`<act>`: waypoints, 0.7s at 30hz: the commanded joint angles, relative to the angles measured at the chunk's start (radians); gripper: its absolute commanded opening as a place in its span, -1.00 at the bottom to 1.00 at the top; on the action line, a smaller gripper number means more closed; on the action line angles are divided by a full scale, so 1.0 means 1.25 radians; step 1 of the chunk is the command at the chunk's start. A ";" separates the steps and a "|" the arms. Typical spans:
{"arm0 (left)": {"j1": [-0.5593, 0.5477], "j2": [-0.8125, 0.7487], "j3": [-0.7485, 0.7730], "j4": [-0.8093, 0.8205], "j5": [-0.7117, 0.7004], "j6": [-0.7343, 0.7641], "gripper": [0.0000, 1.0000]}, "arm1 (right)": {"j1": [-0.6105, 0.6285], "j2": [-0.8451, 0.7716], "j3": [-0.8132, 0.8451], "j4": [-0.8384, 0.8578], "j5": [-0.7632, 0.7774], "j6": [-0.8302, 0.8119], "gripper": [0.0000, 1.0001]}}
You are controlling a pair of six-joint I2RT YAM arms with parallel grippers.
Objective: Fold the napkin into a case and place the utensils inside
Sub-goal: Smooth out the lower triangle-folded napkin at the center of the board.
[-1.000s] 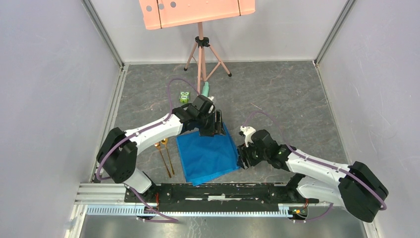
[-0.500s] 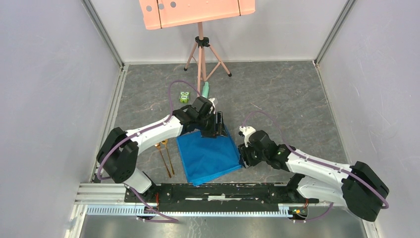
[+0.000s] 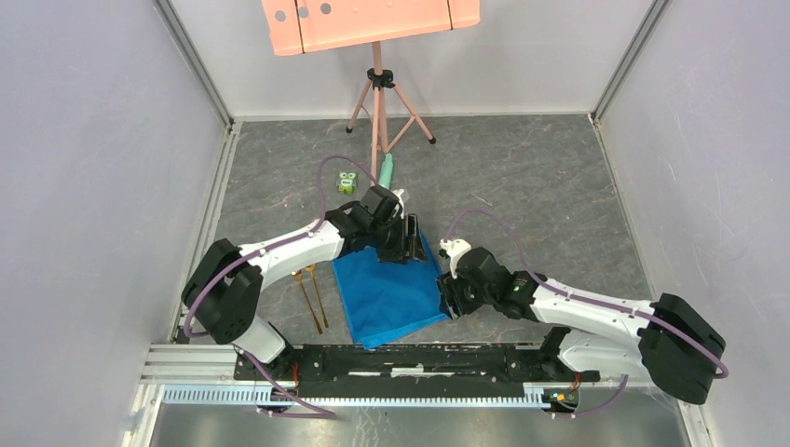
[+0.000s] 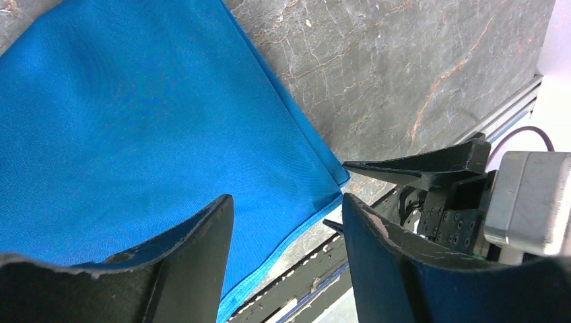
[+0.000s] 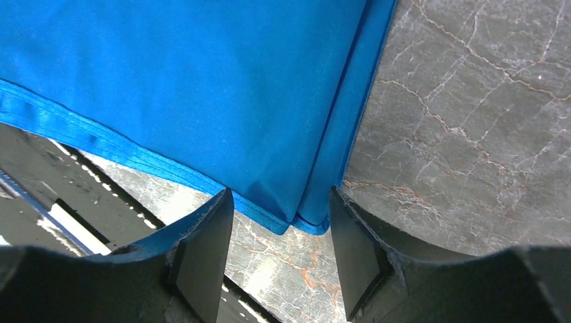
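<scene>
The bright blue napkin [image 3: 387, 293] lies flat on the table, with two layers showing along its right edge [image 5: 350, 134]. My left gripper [image 3: 407, 244] hovers open over the napkin's far edge, and the cloth [image 4: 135, 121] spreads out below its fingers [image 4: 288, 222]. My right gripper [image 3: 447, 300] stands open at the napkin's near right corner. That corner [image 5: 303, 219] sits between its fingers [image 5: 281, 229], which are not closed on it. The gold utensils [image 3: 312, 296], a fork and a spoon, lie side by side left of the napkin.
A small green toy [image 3: 347, 182] and a pale green tube [image 3: 386, 169] lie beyond the left gripper. Behind them stands a pink tripod [image 3: 377, 102] carrying an orange board [image 3: 368, 20]. The black mounting rail [image 3: 410, 358] runs along the near edge. Grey walls enclose the table.
My right gripper has moved left, closer to the napkin's near right corner. The left gripper has shifted only slightly over the far edge. The napkin and utensils have not moved.
</scene>
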 commanded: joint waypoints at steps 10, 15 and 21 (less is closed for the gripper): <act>0.016 0.055 0.026 0.075 0.025 -0.025 0.30 | 0.020 0.005 -0.020 -0.004 0.134 0.007 -0.50; 0.020 0.122 0.088 0.088 -0.006 -0.039 0.18 | 0.020 -0.011 -0.013 -0.005 0.159 0.012 -0.98; 0.040 0.171 0.130 0.092 -0.079 -0.067 0.14 | 0.020 -0.040 -0.018 -0.006 0.167 0.024 -1.00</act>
